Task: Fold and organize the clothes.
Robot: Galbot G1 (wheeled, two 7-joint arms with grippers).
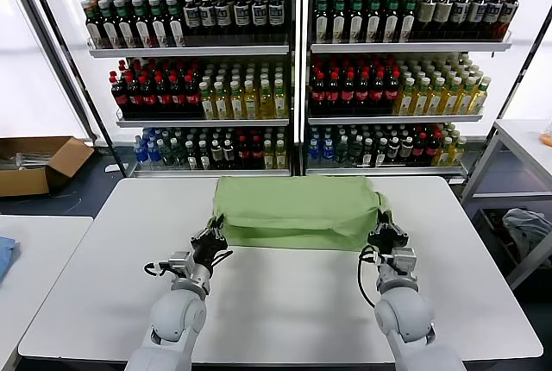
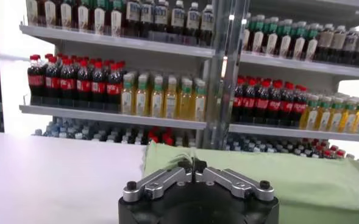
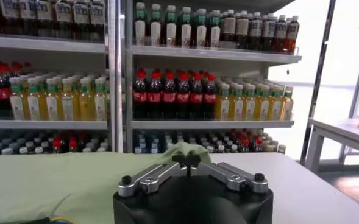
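The light green shirt [image 1: 297, 210] lies folded across the far middle of the white table [image 1: 285, 311]; no buttons or print show. My left gripper [image 1: 210, 235] is shut on the shirt's near left corner, and my right gripper [image 1: 387, 231] is shut on its near right corner. Both hold the near edge lifted a little off the table. In the left wrist view the jaws [image 2: 193, 165] pinch green cloth [image 2: 301, 182]. In the right wrist view the jaws [image 3: 185, 160] pinch a raised fold of the shirt [image 3: 51, 179].
Shelves of bottles [image 1: 293, 69] stand behind the table. A cardboard box [image 1: 39, 162] sits on the floor at far left. A second table with a blue cloth [image 1: 5, 254] is at left, and a white side table [image 1: 522, 142] with a grey-blue garment [image 1: 526, 226] under it at right.
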